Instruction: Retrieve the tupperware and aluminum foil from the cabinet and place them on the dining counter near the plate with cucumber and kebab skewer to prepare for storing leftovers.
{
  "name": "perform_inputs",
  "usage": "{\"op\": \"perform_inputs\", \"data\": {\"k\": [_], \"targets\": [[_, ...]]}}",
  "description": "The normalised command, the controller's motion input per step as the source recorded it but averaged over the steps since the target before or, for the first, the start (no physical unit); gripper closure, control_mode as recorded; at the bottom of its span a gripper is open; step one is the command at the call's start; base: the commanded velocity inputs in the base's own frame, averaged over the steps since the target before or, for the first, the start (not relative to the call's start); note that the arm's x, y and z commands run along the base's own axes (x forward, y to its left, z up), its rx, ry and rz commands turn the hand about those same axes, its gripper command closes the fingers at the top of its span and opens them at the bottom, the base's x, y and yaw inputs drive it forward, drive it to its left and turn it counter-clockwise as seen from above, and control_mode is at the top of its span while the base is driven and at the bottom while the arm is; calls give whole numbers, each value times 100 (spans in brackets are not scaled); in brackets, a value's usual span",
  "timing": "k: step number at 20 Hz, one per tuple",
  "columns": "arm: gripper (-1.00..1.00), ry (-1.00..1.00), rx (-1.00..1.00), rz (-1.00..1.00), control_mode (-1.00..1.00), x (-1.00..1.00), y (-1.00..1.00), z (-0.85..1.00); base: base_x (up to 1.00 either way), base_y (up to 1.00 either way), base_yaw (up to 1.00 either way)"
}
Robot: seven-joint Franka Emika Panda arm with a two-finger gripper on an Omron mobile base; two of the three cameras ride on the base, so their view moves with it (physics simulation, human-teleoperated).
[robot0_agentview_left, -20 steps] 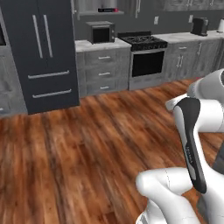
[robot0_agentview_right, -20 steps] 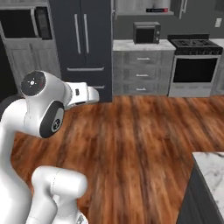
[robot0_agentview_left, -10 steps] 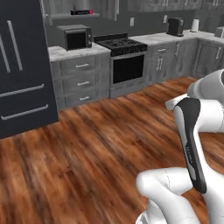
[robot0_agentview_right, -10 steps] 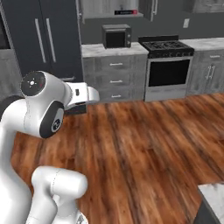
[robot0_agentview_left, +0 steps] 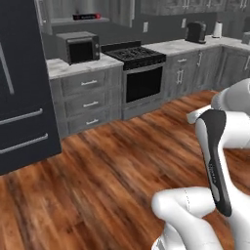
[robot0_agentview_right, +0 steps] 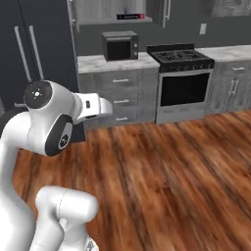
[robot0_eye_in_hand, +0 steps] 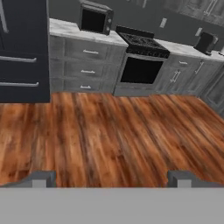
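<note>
microwave (robot0_agentview_left: pixel 78 47) on counter (robot0_agentview_left: pixel 80 65) (left of stove (robot0_agentview_left: pixel 141 78)) — fridge (robot0_agentview_left: pixel 22 88) leftmost

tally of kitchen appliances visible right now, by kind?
Microwave: 1
Stove with oven: 1
Fridge: 1
Coffee machine: 1
Total: 4

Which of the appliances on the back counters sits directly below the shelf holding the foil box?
The black microwave, left of the stove. The black-and-red aluminum foil box lies on the shelf right above it; the coffee machine stands far to the right.
</note>
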Motion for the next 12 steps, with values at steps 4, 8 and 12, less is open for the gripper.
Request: {"op": "perform_inputs", "data": {"k": [4, 8, 12], "targets": [[-100, 0, 0, 0, 100, 0, 0, 0, 100, -38, 16], [-100, 0, 0, 0, 100, 0, 0, 0, 100, -46, 23], [-100, 0, 0, 0, 100, 0, 0, 0, 100, -47, 26]]}}
